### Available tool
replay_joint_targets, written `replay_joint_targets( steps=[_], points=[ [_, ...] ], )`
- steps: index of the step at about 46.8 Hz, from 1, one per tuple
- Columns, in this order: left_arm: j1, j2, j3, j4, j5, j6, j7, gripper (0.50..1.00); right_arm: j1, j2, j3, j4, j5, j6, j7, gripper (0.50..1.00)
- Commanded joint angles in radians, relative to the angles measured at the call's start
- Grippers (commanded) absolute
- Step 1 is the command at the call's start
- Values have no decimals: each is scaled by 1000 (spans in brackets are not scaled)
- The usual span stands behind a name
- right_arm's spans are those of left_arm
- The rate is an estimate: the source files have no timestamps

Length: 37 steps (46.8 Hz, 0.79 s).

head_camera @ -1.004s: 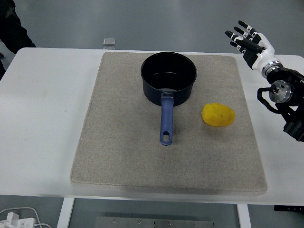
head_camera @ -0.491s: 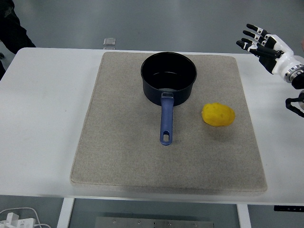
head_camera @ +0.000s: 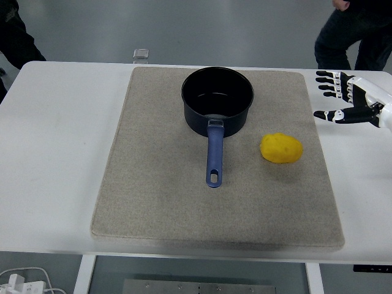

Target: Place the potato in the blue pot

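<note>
A yellow potato (head_camera: 281, 148) lies on the beige mat (head_camera: 153, 184), to the right of the dark blue pot (head_camera: 217, 100). The pot stands upright near the mat's back middle, and its blue handle (head_camera: 214, 156) points toward the near edge. My right hand (head_camera: 343, 98) hangs at the right edge, above the table beside the mat, fingers spread and holding nothing. It is to the right of the potato and a little farther back, well apart from it. The left arm does not show.
The mat lies on a white table (head_camera: 55, 141). A small grey object (head_camera: 141, 54) sits at the table's far edge. A person's legs (head_camera: 352, 37) show at the top right, and a dark sleeve (head_camera: 15, 33) at the top left.
My right hand has drawn back toward the right edge and come lower, with the forearm now out of the picture. A person's legs have come into view at the top right.
</note>
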Motion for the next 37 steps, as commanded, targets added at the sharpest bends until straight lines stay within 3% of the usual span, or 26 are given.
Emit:
replay_joint_targets(
  steps=[1,9,23,37],
  points=[
    [0,0,0,0,0,0,0,999,0,-31,-2,42,-22,0,0,913],
    [0,0,0,4,0,0,0,999,-25,-68,-2,103,-78,-1,3,913],
    [0,0,0,-2,0,0,0,999,-69,-48,-3,140,-161,-54,15,913],
    [0,0,0,-2,0,0,0,999,-74,-32,-31,141,-199,-61,46,913]
  ],
)
